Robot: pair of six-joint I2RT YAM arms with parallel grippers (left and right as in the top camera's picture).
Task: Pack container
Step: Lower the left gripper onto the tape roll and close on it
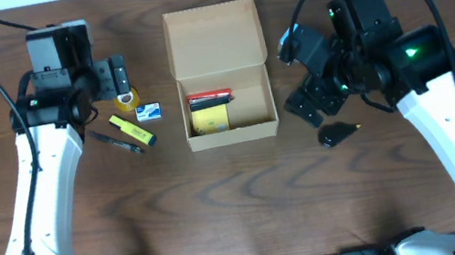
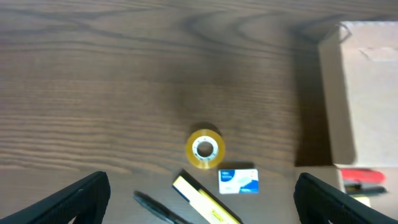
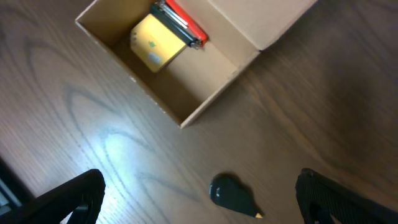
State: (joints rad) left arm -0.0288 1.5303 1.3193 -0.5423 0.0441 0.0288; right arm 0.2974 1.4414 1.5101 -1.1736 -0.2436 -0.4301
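The container [image 1: 212,37] is a tan cardboard box at the table's middle, its flap lid laid open toward the back. Inside lie a yellow pad [image 1: 210,119] and a red item [image 1: 208,96]. My left gripper [image 1: 110,77] hangs open over a yellow tape roll [image 2: 204,149], a blue-and-white card [image 2: 239,181], a yellow highlighter [image 2: 202,200] and a black pen [image 2: 155,208]. To the right of the box my right gripper [image 1: 297,74] is open above a black teardrop-shaped item [image 3: 231,193]. Neither gripper holds anything.
The left wrist view shows the box wall [image 2: 348,93] at the right edge. The box's open corner [image 3: 205,102] lies up-left of the black item in the right wrist view. Bare wood surrounds the box in front.
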